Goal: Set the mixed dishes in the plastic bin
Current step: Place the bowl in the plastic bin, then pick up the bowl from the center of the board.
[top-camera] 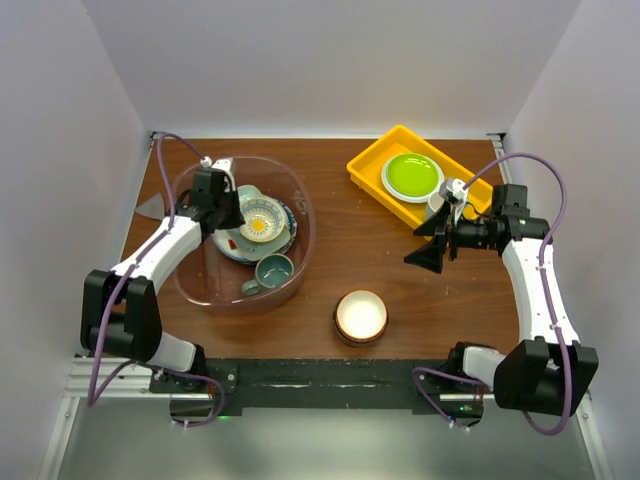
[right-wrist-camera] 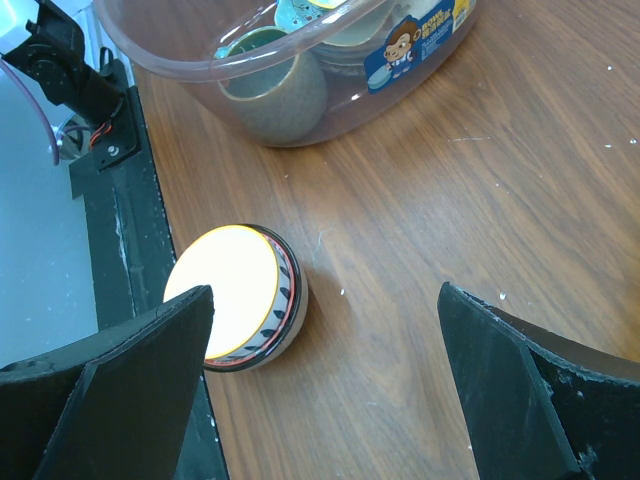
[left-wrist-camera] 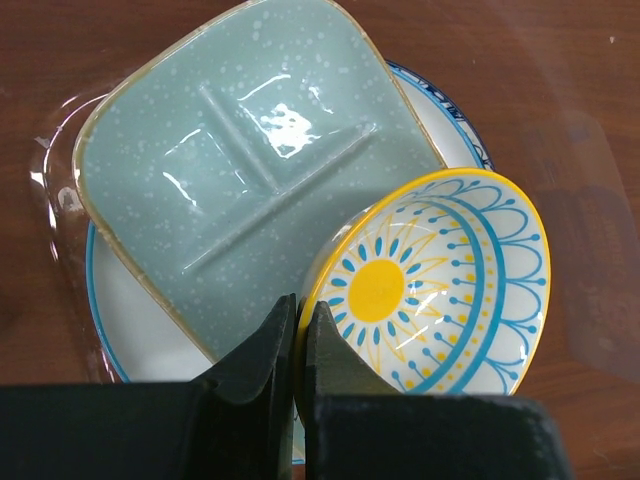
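**A:** Which dish is not in yet?

**B:** One small bowl [top-camera: 360, 315]. It stands upright on the desk [top-camera: 400, 265], near the front edge and just outside the bin [top-camera: 305, 250]. A mug [top-camera: 272, 272] and the patterned pieces already lie inside.

**A:** How will it handle?

**B:** It looks like glazed ceramic, so I'd expect it to be rigid, weighty for its size and slick. It would likely chip if dropped onto other crockery. It is round, with a dark-striped wall and a pale glossy inside. I'd take it by the rim, one finger inside the wall and one outside, and squeeze firmly because glaze gives little friction.

**A:** And the end effectors?

**B:** The right end effector [right-wrist-camera: 325, 295] hangs over the desk with its fingers spread wide and nothing between them. The bowl sits below, toward one finger. The left end effector [left-wrist-camera: 297, 330] is inside the bin with its fingers pressed together. Its tips are right at the rim of the sun bowl [left-wrist-camera: 430, 290], and I can't be sure they aren't touching it.

**A:** What lies under it?

**B:** The sun bowl leans, tilted, on a mint dish [left-wrist-camera: 240, 170]. That dish is squarish with rounded corners, speckled, and has shallow compartments. It rests on a blue-rimmed plate [left-wrist-camera: 140, 320]. The bin is clear, faintly pink plastic, and I'd guess it is thin and flexible. The bare floor near the mug looks the safest place to set the bowl down.
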Controlling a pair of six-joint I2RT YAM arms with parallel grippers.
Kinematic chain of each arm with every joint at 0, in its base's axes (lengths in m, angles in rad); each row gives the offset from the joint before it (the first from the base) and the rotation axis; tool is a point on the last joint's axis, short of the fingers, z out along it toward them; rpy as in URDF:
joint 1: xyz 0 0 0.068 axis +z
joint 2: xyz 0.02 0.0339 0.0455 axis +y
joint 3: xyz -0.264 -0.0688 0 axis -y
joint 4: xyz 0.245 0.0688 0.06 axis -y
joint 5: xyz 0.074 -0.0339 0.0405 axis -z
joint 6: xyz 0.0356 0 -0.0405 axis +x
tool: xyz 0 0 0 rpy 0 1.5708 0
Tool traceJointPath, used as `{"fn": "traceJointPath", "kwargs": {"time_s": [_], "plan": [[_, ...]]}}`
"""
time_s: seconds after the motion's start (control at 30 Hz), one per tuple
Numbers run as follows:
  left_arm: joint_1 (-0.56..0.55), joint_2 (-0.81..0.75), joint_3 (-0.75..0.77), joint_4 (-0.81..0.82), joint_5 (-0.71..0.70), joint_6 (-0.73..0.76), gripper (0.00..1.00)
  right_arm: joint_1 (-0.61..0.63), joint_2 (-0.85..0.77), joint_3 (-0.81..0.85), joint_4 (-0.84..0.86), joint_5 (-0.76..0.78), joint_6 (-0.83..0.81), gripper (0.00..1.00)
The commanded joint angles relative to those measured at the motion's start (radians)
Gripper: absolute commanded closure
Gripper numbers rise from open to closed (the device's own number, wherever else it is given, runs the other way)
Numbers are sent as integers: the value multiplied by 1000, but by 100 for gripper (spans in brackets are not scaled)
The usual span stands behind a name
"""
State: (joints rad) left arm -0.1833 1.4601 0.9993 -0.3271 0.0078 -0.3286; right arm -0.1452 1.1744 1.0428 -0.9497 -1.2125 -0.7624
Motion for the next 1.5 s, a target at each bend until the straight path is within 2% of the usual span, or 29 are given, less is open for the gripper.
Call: {"fn": "traceJointPath", "kwargs": {"time_s": [0.0, 0.03, 0.2, 0.33, 0.4, 0.53, 0.7, 0.9, 1.33, 1.47], "plan": [[16, -15, -4, 57, 27, 5, 91, -5, -35, 0, 12, -1, -6, 2], [19, -20, -5, 57, 27, 5, 85, -4, -36, 0, 12, 2, -6, 2], [27, -58, -21, 48, 9, -1, 72, -5, -38, 0, 12, 1, -8, 2], [30, -119, -27, 37, -5, 2, 55, -5, -36, -1, 14, 4, -8, 2], [30, -153, -31, 31, -5, 3, 50, -5, -36, -1, 12, 4, -6, 2], [31, -207, -36, 19, -38, 19, 29, -7, -33, -1, 19, 7, -3, 2], [31, -289, -47, 8, -51, 49, 14, -8, -35, -4, 29, 14, 3, 2], [31, -391, -67, 3, -52, 89, 2, -10, -39, -10, 37, 19, 3, 2], [31, -625, -154, 28, -12, 59, 0, -10, -47, -29, 51, 18, -18, 2], [31, -699, -177, 39, 81, 45, 0, -10, -45, -33, 46, 19, -28, 2]]}}
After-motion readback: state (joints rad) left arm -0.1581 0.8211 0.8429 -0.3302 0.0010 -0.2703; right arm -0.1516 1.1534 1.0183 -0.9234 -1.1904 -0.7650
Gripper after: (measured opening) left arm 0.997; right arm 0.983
